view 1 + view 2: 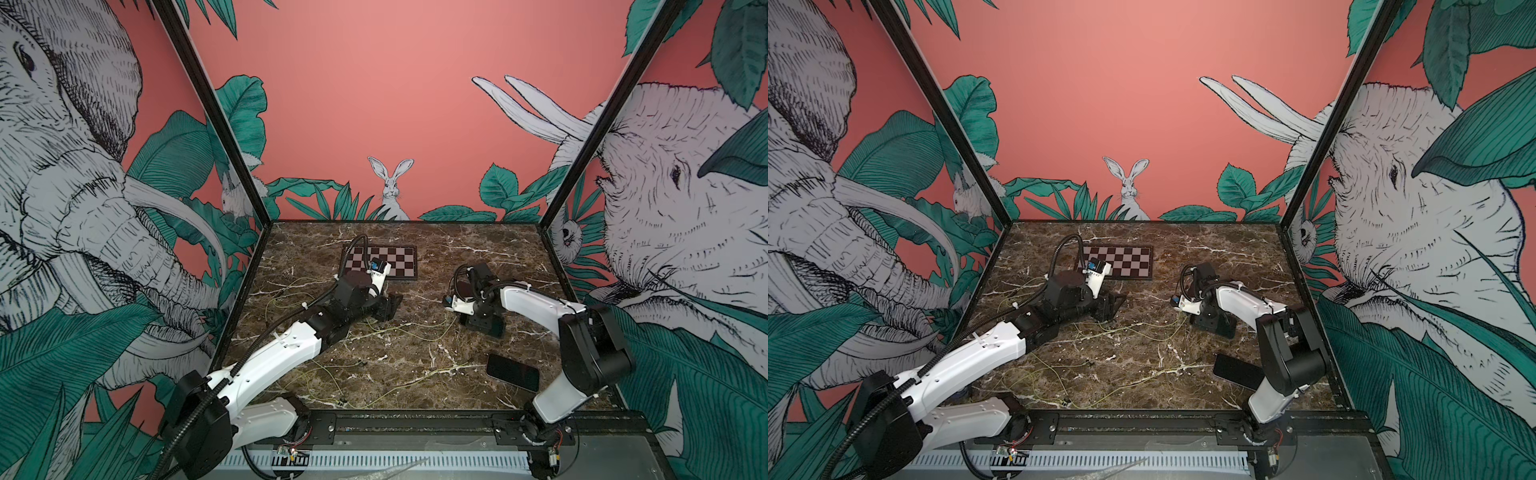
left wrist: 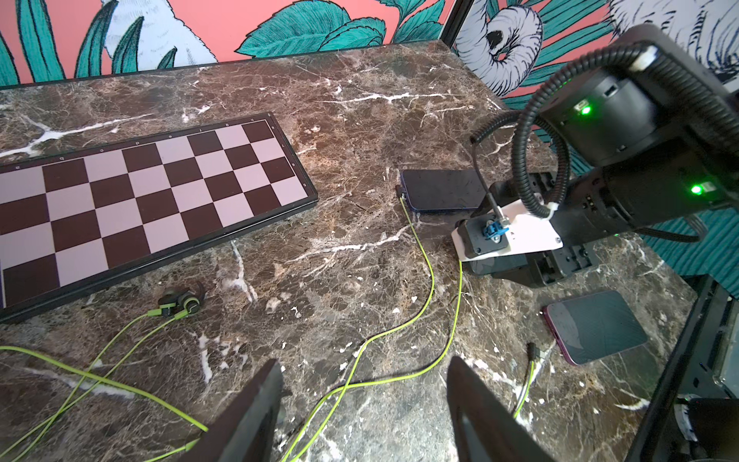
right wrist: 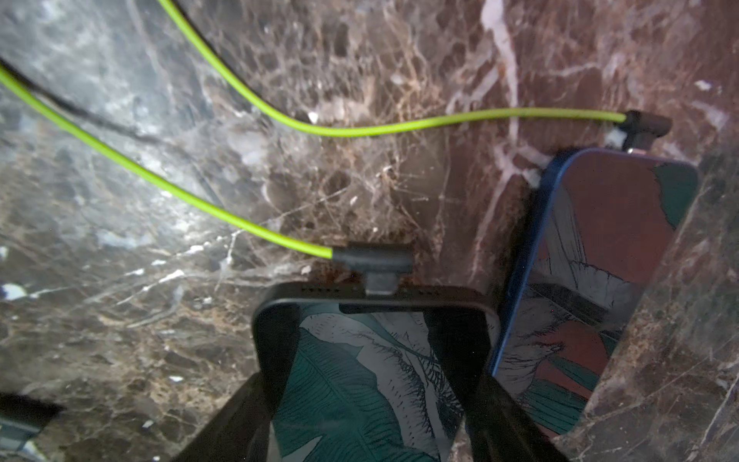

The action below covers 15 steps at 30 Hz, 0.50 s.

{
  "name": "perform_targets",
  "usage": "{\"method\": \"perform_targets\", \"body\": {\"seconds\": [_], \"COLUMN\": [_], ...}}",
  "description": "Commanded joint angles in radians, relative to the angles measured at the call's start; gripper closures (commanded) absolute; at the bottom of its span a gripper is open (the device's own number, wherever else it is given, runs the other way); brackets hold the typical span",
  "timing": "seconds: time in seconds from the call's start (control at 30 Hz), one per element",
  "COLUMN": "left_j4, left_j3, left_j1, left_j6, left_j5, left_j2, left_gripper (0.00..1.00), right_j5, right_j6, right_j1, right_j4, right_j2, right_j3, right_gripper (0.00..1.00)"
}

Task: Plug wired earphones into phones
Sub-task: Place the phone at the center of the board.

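L gripper [image 2: 364, 362]: fingers spread wide, nothing between them. It hangs low over the yellow-green earphone cords [image 3: 360, 132] on the marble worktop [image 1: 415, 361], near centre, just in front of the chessboard [image 1: 386, 259]. R gripper [image 3: 372, 376]: fingers set wide, one along each long side of the black-rimmed phone [image 3: 340, 360]; cannot tell whether they press its edges. That phone lies flat, screen up, w/ an L-shaped plug [image 3: 376, 268] seated in its end edge. Blue-rimmed phone [image 3: 600, 280] lies just beside it, also flat, w/ a second plug [image 3: 644, 128] at its end port, apparently inserted. Third phone [image 1: 513, 372], purple-rimmed per L wrist view, lies well apart from the other two, nearer the front edge on the R side, close to the R arm. A loose plug [image 2: 532, 352] lies on the worktop just beside it, apart from its edge. One earbud pair [image 2: 182, 302] rests by the chessboard's near edge. Cords cross one another over the mid worktop.
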Motion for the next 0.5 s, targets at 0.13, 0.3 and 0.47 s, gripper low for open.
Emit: {"method": "perform_targets", "body": {"seconds": [0.13,0.3,0.47], "left_j4": [-0.002,0.003,-0.026], "left_j3": [-0.009,-0.01,0.019], "left_j1": [-0.002,-0.002,-0.003], "left_j6": [0.009,0.003,0.012], "left_j5": [-0.008,0.014,0.071], "left_j2": [-0.002,0.002,0.023], "left_gripper": [0.34,0.36,0.47], "right_j5": [-0.021,-0.022,-0.053], "right_j6": [0.012,0.085,0.243], "right_j1": [-0.011,-0.012,-0.012], "right_j4": [0.027,0.049,0.146], "right_j2": [-0.029,-0.113,-0.286], "right_j3": [-0.019,-0.041,-0.093], "right_gripper": [0.17,0.11,0.11]}}
